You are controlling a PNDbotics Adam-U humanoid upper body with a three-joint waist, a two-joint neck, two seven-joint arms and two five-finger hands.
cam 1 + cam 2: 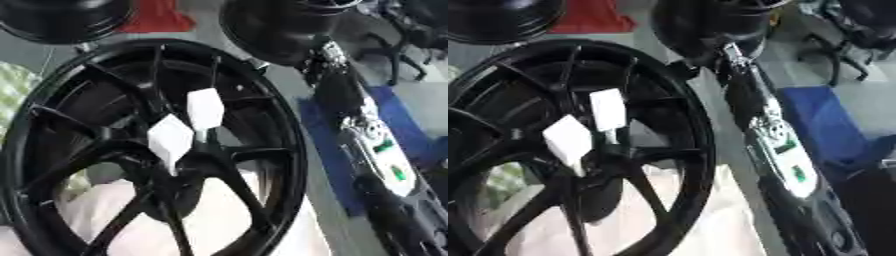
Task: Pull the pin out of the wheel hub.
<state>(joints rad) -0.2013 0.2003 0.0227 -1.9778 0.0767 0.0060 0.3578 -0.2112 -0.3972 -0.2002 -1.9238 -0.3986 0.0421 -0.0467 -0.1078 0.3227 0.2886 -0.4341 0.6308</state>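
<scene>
Your right arm (372,135) runs up beside the black wheel hub (175,165), its hand hidden so I cannot tell its fingers; pinch a stiff, light white pin tab (205,107) near the hub's centre.

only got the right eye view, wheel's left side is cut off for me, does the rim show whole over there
observer: yes, in the left eye view the wheel rim curves down the left side almost fully in frame, with no visible break.
operator: anything beside it on that side
observer: a pale green patterned thing sits just outside the rim at the upper left. I can't tell what it is.
</scene>
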